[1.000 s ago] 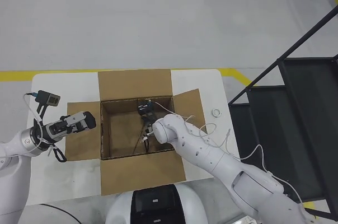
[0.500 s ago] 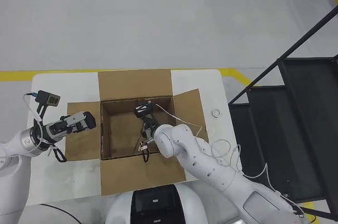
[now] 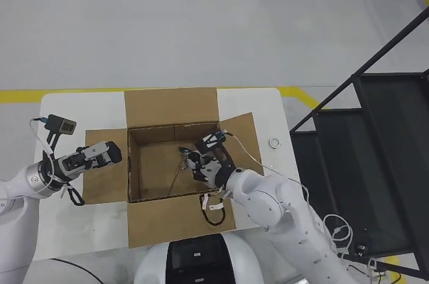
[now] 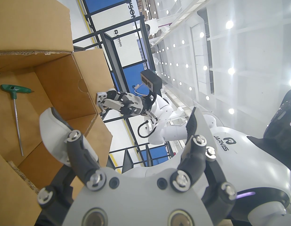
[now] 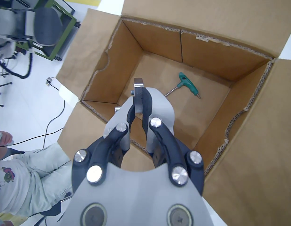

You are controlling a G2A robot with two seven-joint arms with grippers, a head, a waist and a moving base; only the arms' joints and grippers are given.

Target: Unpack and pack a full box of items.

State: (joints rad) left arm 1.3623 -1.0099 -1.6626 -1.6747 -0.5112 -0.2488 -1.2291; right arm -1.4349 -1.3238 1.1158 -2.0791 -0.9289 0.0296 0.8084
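I've got the right gripper [image 5: 138, 96] clamped on a small metal block [image 5: 138, 86], hanging over the right half of the open box [image 5: 183, 33] mid-bench. The left gripper [image 4: 122, 123] sits fingers apart by the left flap, and a green T-handle hex key [image 5: 188, 86] lies flat on the box floor. Looks like the unpack leg, so I'd lift straight until the block clears the right wall and flap. Then I'd traverse to bare bench near the right edge, short of the small ring [image 3: 274, 143], and release only once it's resting.
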